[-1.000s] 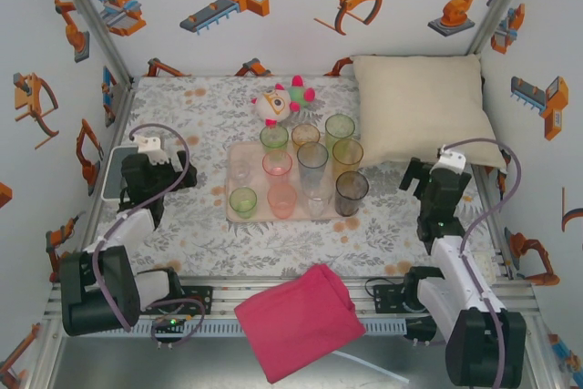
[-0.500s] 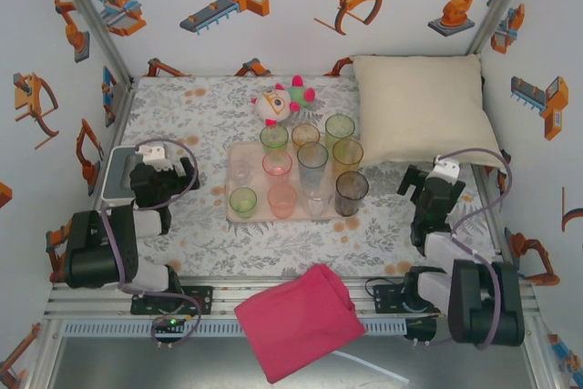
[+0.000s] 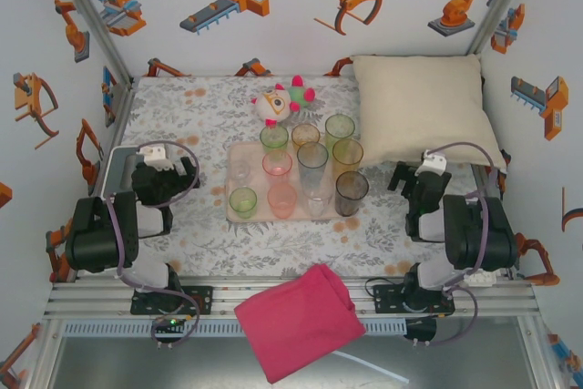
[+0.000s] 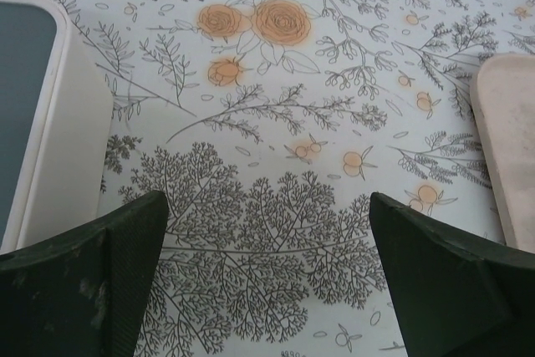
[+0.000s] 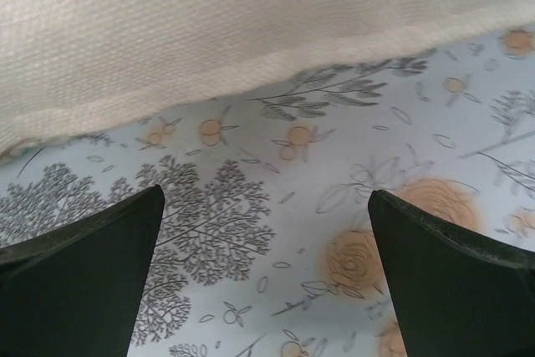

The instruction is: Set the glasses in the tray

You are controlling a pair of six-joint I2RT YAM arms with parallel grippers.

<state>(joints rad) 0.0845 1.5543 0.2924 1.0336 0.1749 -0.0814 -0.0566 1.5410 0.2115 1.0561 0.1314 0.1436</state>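
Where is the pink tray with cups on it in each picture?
Top external: the tray lies in the middle, with glasses standing on it.
Left wrist: its rounded corner pokes in at the right edge.
Right wrist: this camera looks at the edge of the cream pillow.
Shared landmark: the flowered tablecloth lies under everything.

Black-and-white arms [image 3: 102,236] carry looping purple-grey cables [image 3: 165,142]; dark green, finely textured fingers [image 4: 92,282] tip each hand [image 4: 267,198].
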